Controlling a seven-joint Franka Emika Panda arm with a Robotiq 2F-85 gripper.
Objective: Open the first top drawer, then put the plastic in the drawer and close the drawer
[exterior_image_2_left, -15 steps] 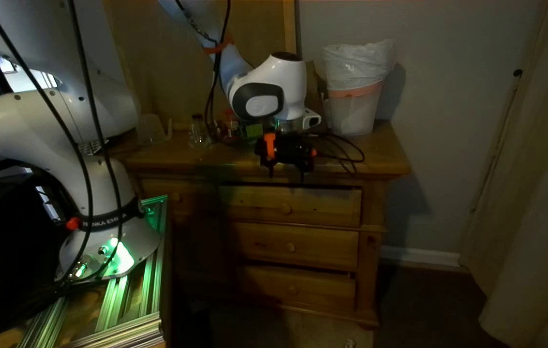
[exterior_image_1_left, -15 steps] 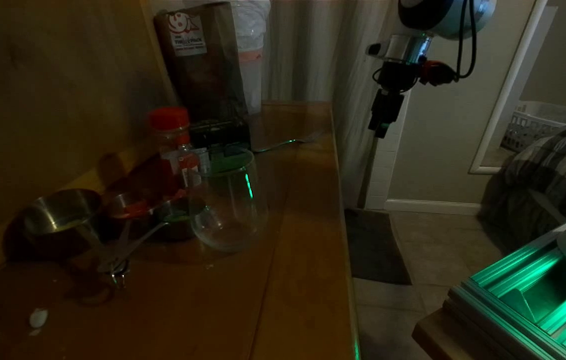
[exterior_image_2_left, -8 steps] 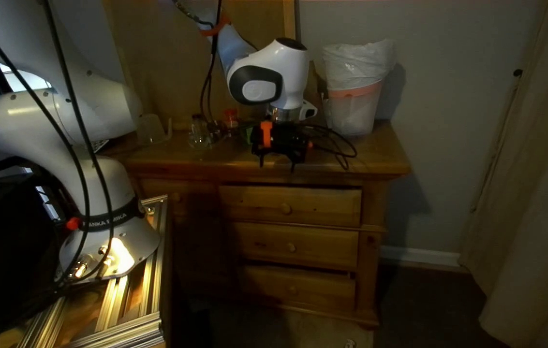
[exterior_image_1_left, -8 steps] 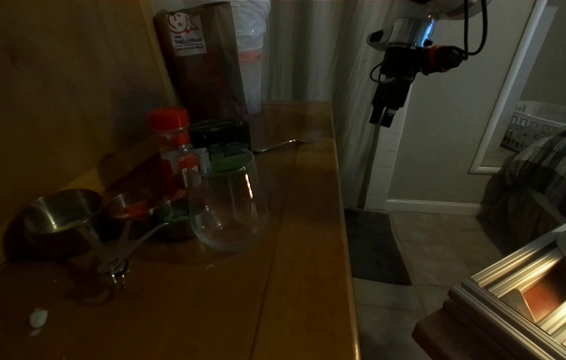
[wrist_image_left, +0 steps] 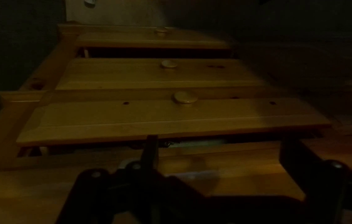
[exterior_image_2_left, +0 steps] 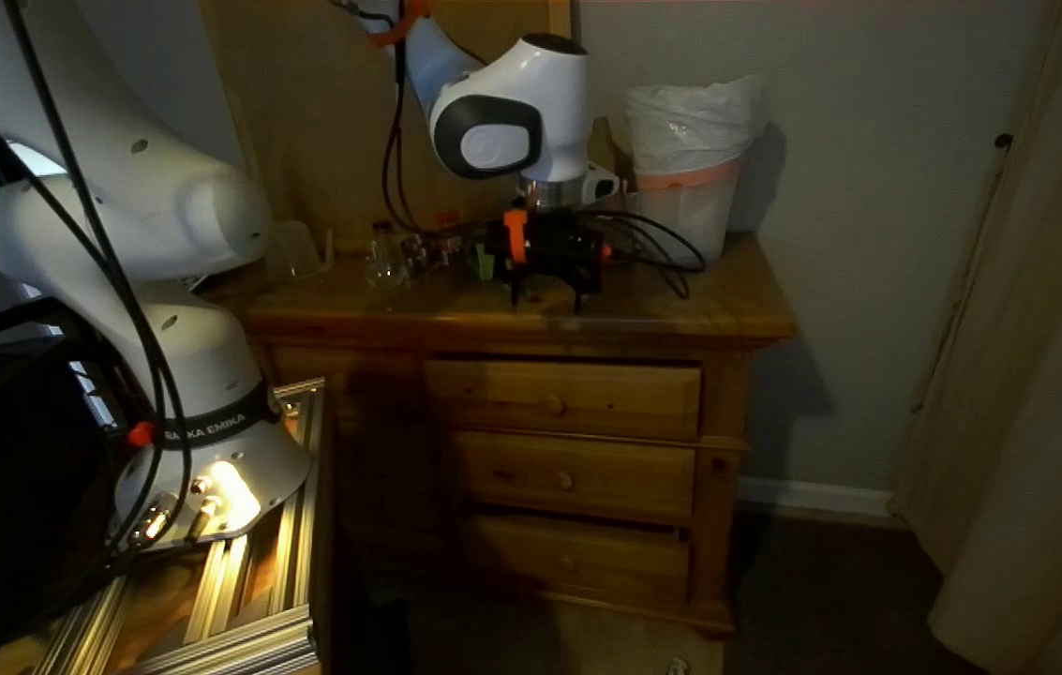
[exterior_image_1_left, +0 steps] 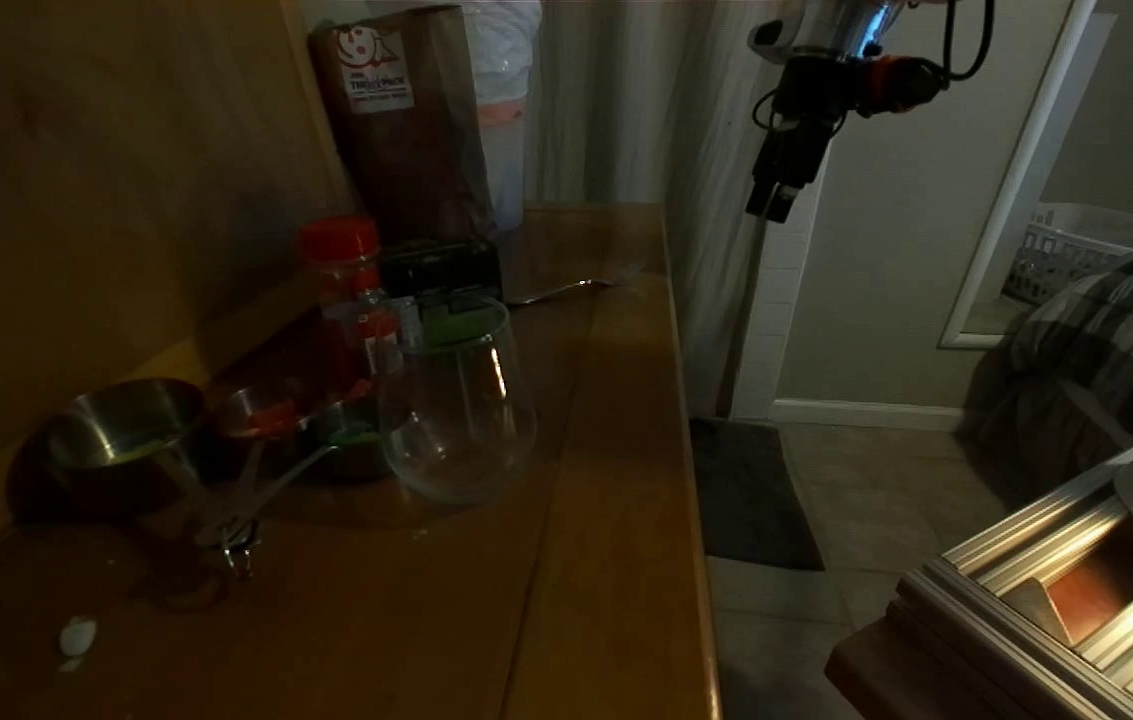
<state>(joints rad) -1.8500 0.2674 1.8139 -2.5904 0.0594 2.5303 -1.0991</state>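
The top drawer (exterior_image_2_left: 484, 394) of the wooden dresser stands slightly out, with a dark gap along its top edge. Its front and round knob (wrist_image_left: 185, 97) show in the wrist view. My gripper (exterior_image_2_left: 546, 305) is open and empty, pointing down above and in front of the dresser's front edge. It also shows in an exterior view (exterior_image_1_left: 772, 205), off the side of the dresser top. In the wrist view its fingers (wrist_image_left: 219, 143) stand wide apart, touching nothing. Inside the gap a pale strip and a dark curly thing show, too dim to name. I cannot tell which thing is the plastic.
On the dresser top stand a clear glass (exterior_image_1_left: 461, 420), measuring cups (exterior_image_1_left: 126, 425), a red-capped jar (exterior_image_1_left: 338, 245), a fork-like utensil (exterior_image_1_left: 566, 290) and a paper bag (exterior_image_1_left: 416, 150). A lined bin (exterior_image_2_left: 685, 216) stands at its end. The middle (exterior_image_2_left: 577, 483) and bottom (exterior_image_2_left: 577, 560) drawers lie below.
My gripper has risen, staying open. The light at the robot's base has turned from green to warm white. The drawers have not moved.
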